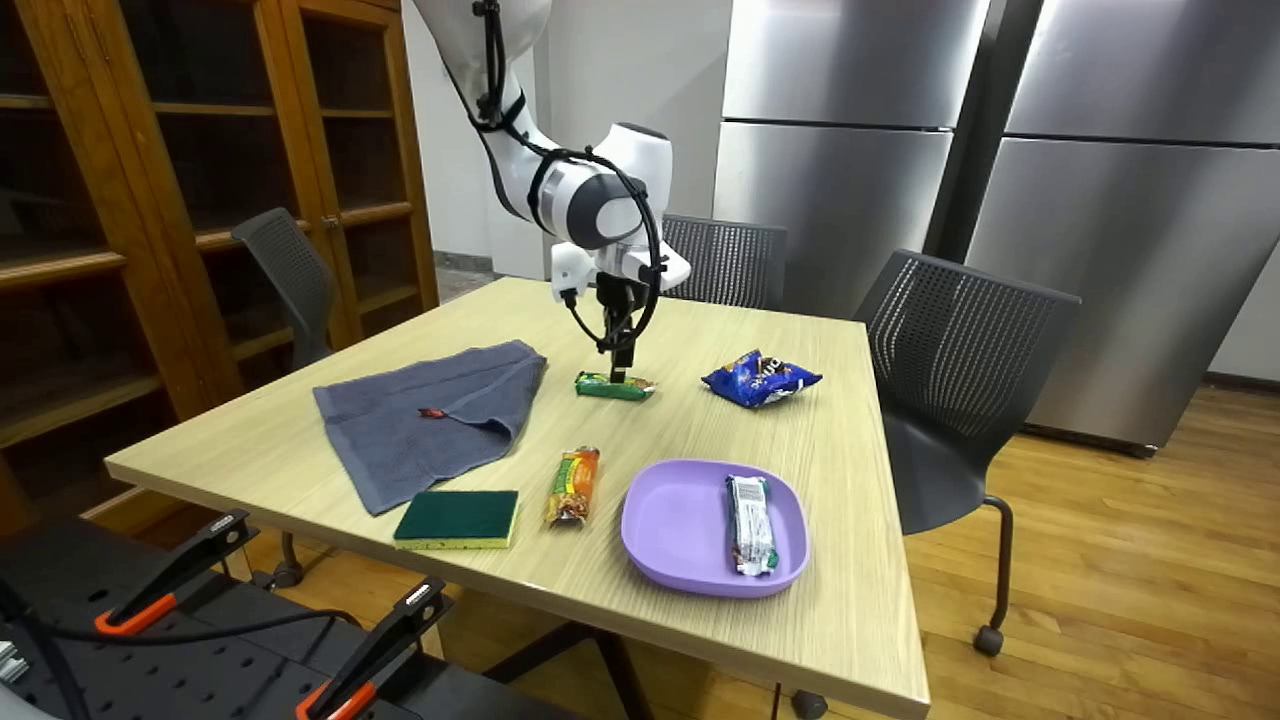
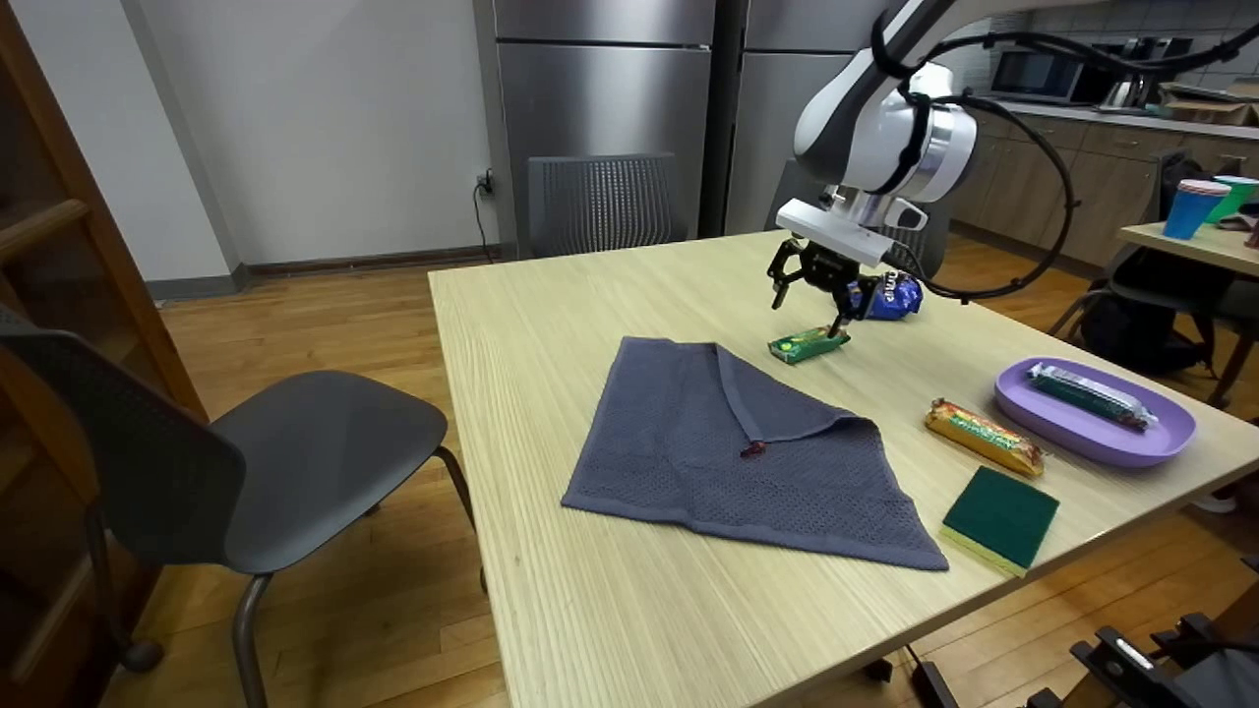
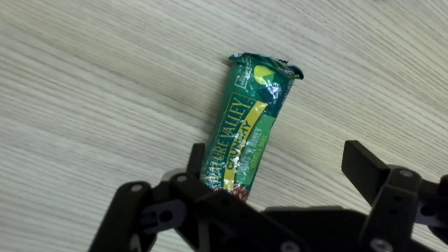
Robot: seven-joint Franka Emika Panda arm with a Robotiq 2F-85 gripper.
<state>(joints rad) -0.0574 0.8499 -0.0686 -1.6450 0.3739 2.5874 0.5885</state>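
Note:
A green Nature Valley granola bar (image 3: 241, 133) lies flat on the pale wooden table, its near end covered by my gripper in the wrist view. My gripper (image 3: 276, 152) is open, with a wide gap between the fingertips and nothing clasped. One finger stands close along the bar's left edge in that view; whether it touches cannot be told. The opposite finger is well off to the right. In both exterior views the gripper (image 2: 807, 317) points down just above the green bar (image 1: 597, 388).
A blue snack bag (image 1: 758, 381) lies near the gripper. A grey cloth (image 1: 400, 425) is spread at one side. Toward the front are a green sponge (image 1: 457, 515), an orange bar (image 1: 574, 485) and a purple plate (image 1: 665, 520) holding a wrapped bar (image 1: 750, 525). Chairs stand around the table.

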